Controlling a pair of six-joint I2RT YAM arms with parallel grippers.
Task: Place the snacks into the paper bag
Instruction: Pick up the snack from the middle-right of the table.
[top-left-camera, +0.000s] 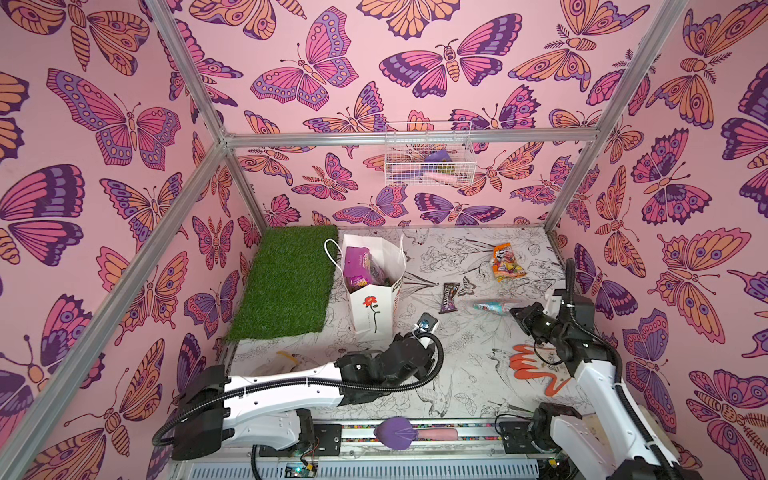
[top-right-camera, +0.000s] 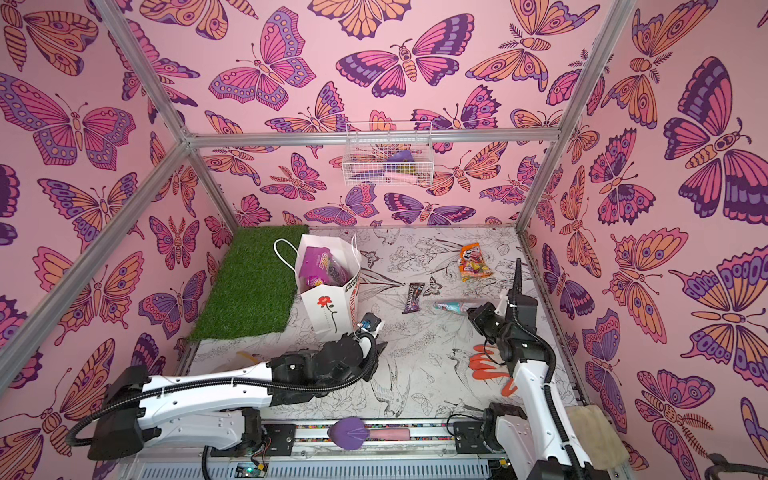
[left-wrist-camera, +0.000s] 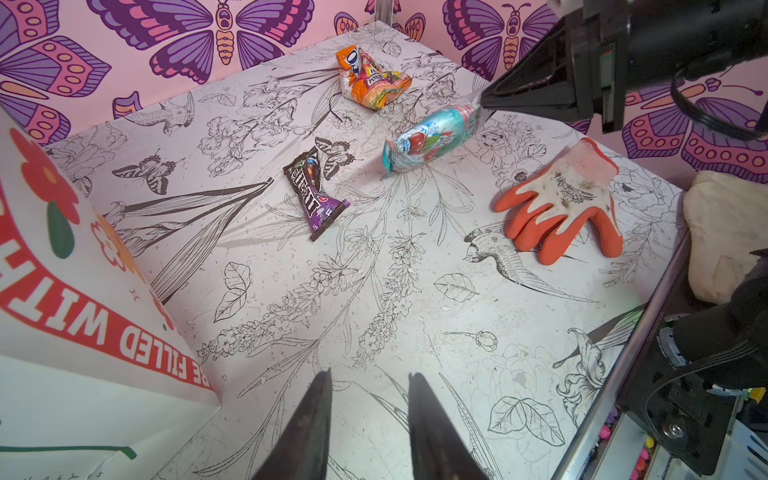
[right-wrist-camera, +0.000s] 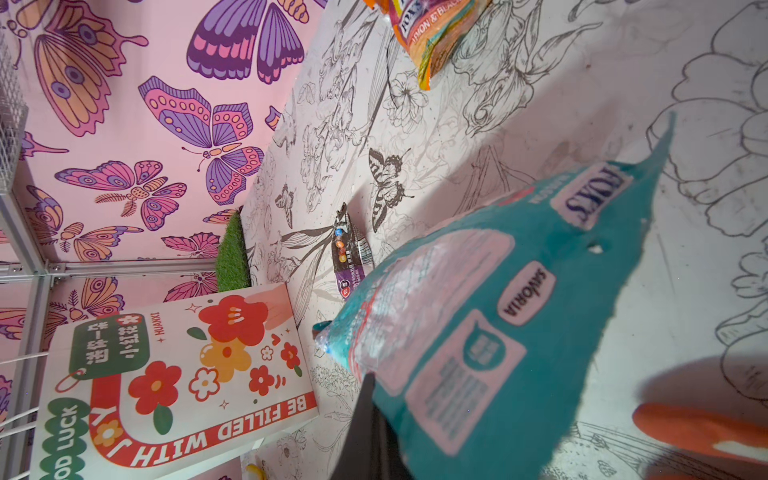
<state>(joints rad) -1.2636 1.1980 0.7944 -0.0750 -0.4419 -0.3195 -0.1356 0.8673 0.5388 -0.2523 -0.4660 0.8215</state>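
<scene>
While the right gripper (left-wrist-camera: 483, 99) pinches the glossy, crinkled teal packet (left-wrist-camera: 432, 137) by its sealed end, the left gripper (left-wrist-camera: 370, 376) shows tapered black fingers (left-wrist-camera: 307, 424) narrowly parted, empty.

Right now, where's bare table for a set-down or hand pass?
Free: table centre between left gripper, orange glove and brown bar; far strip between paper bag and orange packet. Crowded: right side, right gripper holding teal packet.

Three snacks (top-left-camera: 508, 262) (top-left-camera: 450, 297) (top-left-camera: 492, 308) outside, one paper bag (top-left-camera: 372, 311)
</scene>
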